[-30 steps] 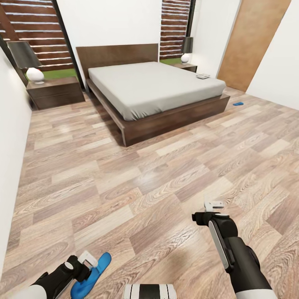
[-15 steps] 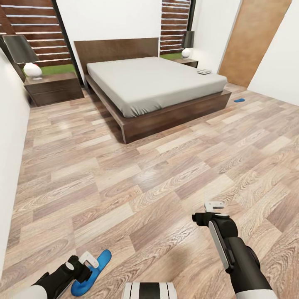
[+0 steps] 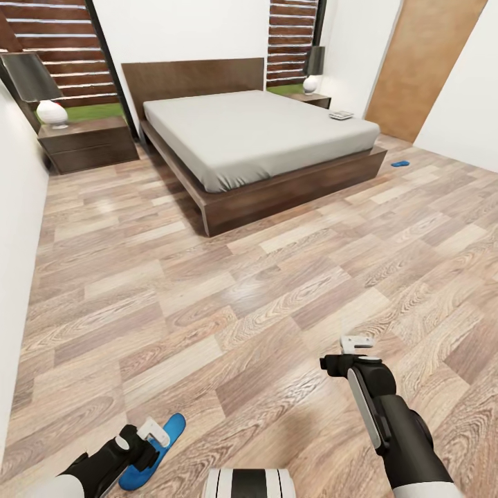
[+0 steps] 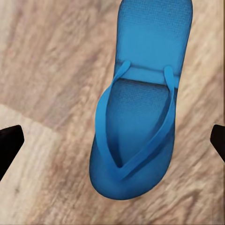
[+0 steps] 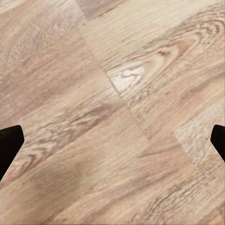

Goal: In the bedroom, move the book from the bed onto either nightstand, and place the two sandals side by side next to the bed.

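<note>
Two sandals: both on the floor (image 3: 228, 297), well apart; only the far one lies beside the bed.
Near sandal (image 3: 153, 449): bright blue, flat, sole down, straps meeting in a V toward the toe; it sits on the planks right under the left tool.
Left tool (image 3: 153, 434): spread wide above that sandal; in the left wrist view the dark fingertips (image 4: 10, 143) stand clear on either side of the sandal (image 4: 140, 108), touching nothing.
Right tool (image 3: 356, 342): released and empty, hanging over bare planks, with both tips far apart at the edges of the right wrist view.
Risk at the pick: the sandal is thin and lies flat, so I'd judge the fingers may scrape the floor or skid it away. A pinch on a strap alone could let it swing or slip out.
Bed (image 3: 259, 131): across the room, light-grey mattress on a dark-brown frame with a headboard.
Book (image 3: 340, 115): a small flat thing near the mattress's far right corner; its cover is too small to read.
Far sandal (image 3: 399, 164): a blue speck on the floor off the bed's right foot corner.
Nightstand (image 3: 86, 142): dark wood, left of the bed, carrying a lamp (image 3: 41, 90).
Second nightstand (image 3: 312, 99): right of the headboard, close to the book.
</note>
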Tool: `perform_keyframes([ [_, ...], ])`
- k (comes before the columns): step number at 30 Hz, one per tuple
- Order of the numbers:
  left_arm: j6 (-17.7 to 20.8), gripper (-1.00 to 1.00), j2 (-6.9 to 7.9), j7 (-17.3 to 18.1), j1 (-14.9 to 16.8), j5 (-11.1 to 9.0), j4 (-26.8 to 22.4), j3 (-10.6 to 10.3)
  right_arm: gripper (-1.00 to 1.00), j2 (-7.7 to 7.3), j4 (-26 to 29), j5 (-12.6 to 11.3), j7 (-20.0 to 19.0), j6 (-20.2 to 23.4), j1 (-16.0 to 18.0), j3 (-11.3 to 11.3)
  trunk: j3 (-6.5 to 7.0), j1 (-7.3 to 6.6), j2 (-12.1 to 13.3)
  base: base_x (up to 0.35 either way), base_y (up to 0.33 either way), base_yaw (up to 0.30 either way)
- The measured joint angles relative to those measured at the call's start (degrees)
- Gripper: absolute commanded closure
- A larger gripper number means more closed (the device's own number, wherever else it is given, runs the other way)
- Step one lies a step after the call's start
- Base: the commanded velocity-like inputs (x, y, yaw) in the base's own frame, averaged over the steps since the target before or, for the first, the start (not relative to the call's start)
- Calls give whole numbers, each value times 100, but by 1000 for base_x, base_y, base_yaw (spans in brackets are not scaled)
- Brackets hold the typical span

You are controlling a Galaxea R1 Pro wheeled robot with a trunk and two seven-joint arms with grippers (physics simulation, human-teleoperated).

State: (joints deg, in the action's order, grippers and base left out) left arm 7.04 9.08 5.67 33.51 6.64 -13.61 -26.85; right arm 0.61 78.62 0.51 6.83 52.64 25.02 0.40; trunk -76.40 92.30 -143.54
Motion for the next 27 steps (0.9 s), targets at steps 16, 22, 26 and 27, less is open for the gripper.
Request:
perform_keyframes([
  [16,0,-100,-4,-8,0,0,-4,-10,-100,3,-17,13,0,0,0,7,-289,33,-18,0,0,0],
  [22,-12,-100,-3,-11,0,-1,-30,-6,-100,6,-31,14,1,0,0,8,-289,33,-18,0,0,0],
  [26,-345,-100,-4,-43,0,-12,-35,4,-100,6,-48,14,1,-7,0,8,-377,44,-23,0,0,0],
  [27,-375,-100,-4,-52,0,-16,-36,13,-100,7,-49,14,1,-7,0,8,-399,46,-24,0,0,0],
])
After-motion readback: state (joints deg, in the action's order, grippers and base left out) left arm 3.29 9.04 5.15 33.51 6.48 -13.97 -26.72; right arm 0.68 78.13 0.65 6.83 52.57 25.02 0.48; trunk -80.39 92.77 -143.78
